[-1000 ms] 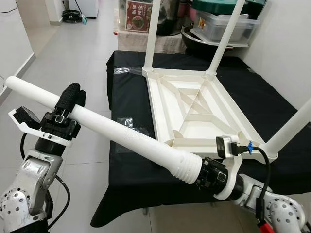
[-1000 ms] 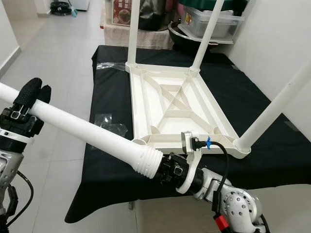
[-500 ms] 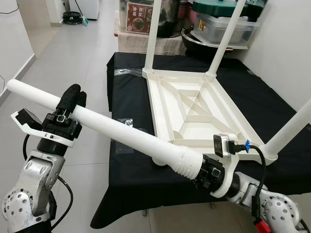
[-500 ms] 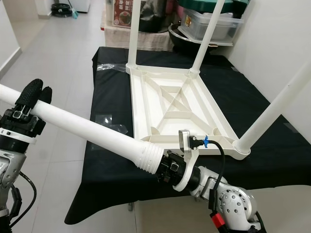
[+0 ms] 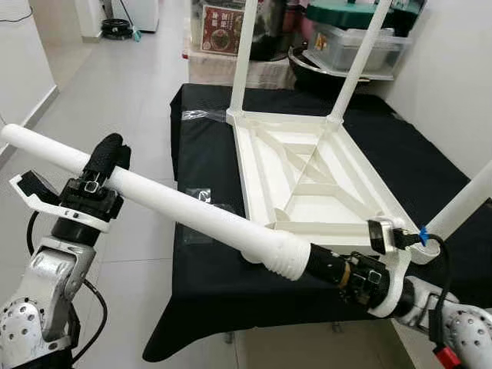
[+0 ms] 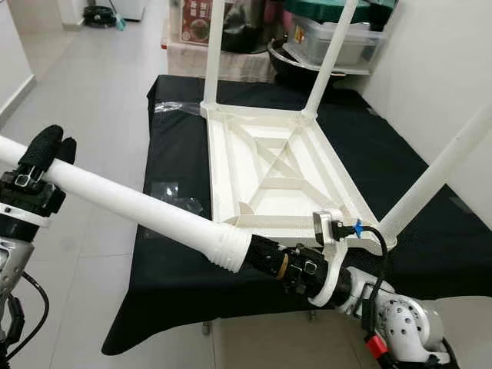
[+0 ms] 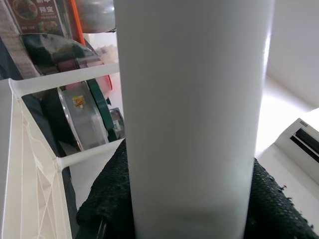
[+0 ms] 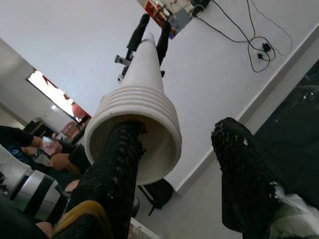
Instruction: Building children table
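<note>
A loose white table leg (image 5: pixel 192 215) lies nearly level across the front of the scene. My left gripper (image 5: pixel 108 157) is shut on it near its plain end, with black fingers (image 7: pixel 107 199) on both sides of the tube (image 7: pixel 192 99). At the ribbed, hollow end (image 5: pixel 286 260) my right gripper (image 5: pixel 319 265) is open. One finger (image 8: pixel 114 169) reaches into the opening and the other finger (image 8: pixel 239 164) stands well clear outside it. Behind, the white tabletop (image 5: pixel 254 154) lies upside down on the black cloth with three legs (image 5: pixel 244 54) standing up from it.
The black-covered table (image 5: pixel 207 277) holds strips of clear tape left of the tabletop. Storage boxes and pots (image 5: pixel 346 38) crowd the far end. Tiled floor (image 5: pixel 115 77) runs along the left, and a white wall (image 5: pixel 453 77) is close on the right.
My right gripper has drawn back to the right from the leg's ribbed end, so more of its finger shows outside the opening. The left gripper keeps its hold.
</note>
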Motion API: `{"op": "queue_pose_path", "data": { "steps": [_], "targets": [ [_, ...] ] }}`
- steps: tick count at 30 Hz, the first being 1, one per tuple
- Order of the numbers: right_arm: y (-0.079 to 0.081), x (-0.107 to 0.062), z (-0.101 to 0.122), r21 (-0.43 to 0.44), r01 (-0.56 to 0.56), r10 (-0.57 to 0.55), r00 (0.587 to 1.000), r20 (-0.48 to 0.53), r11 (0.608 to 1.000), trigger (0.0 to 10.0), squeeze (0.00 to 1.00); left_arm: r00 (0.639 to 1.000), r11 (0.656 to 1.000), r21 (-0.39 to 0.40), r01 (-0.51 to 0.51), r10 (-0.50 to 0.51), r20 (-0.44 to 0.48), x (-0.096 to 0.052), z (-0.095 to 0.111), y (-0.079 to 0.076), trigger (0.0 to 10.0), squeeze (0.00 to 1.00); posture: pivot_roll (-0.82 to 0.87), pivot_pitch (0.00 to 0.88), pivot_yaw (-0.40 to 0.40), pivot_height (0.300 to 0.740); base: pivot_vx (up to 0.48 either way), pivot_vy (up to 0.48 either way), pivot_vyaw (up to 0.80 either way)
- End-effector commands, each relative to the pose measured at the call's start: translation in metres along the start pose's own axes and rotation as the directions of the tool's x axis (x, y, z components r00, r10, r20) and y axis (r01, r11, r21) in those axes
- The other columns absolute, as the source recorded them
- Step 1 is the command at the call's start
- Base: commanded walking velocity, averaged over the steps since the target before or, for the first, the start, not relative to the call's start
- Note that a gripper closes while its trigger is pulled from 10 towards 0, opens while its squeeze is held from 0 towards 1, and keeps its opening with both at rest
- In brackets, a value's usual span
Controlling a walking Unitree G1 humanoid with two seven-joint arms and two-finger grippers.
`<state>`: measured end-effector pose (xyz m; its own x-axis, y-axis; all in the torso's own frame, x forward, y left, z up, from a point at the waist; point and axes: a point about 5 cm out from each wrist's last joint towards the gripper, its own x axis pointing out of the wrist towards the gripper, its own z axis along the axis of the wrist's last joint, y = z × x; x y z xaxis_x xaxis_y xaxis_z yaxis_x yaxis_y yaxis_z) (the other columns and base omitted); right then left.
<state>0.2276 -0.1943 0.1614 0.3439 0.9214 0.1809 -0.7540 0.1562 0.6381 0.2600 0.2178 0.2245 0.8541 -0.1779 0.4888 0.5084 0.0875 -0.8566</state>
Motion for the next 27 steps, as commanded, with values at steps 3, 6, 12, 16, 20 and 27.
{"op": "queue_pose_path", "data": {
  "steps": [3,6,12,16,20,27],
  "targets": [
    [-0.004,-0.015,0.002,-0.05,0.059,-0.061,0.996,-0.058,0.997,10.0,0.0,1.0,0.999,0.031,-0.005,0.006,-0.021,0.001,0.004,-0.002,0.0,0.0,0.09,0.019,-0.126,0.74,0.0,0.0,0.0],
    [-0.007,-0.023,0.009,-0.083,0.096,-0.102,0.992,-0.074,0.992,10.0,0.0,1.0,1.0,0.03,-0.001,0.001,-0.017,0.001,0.009,-0.008,0.0,0.0,0.08,0.025,-0.126,0.74,0.0,0.0,0.0],
    [-0.01,-0.037,0.015,-0.108,0.156,-0.165,0.983,-0.081,0.982,10.0,0.0,0.999,0.998,0.058,0.003,-0.001,-0.046,-0.002,0.015,-0.014,0.0,0.0,0.09,0.027,-0.133,0.74,0.0,0.0,0.0],
    [-0.013,-0.039,0.018,-0.13,0.183,-0.194,0.978,-0.081,0.975,10.0,0.0,0.997,0.997,0.08,0.005,0.001,-0.076,-0.003,0.015,-0.015,0.0,0.0,0.09,0.029,-0.133,0.74,0.0,0.0,0.0],
    [-0.008,-0.03,0.042,-0.23,0.162,-0.18,0.982,-0.061,0.96,10.0,0.0,0.94,0.986,0.144,0.083,-0.03,-0.34,-0.007,-0.002,-0.02,10.0,0.0,0.07,0.043,-0.125,0.74,0.0,0.0,0.0],
    [-0.003,-0.003,0.058,-0.307,0.04,-0.089,0.985,-0.147,0.951,10.0,0.0,0.822,0.965,0.116,0.234,-0.133,-0.554,0.017,-0.015,-0.038,10.0,0.0,0.07,0.048,-0.114,0.74,0.0,0.0,0.0]
  ]
}}
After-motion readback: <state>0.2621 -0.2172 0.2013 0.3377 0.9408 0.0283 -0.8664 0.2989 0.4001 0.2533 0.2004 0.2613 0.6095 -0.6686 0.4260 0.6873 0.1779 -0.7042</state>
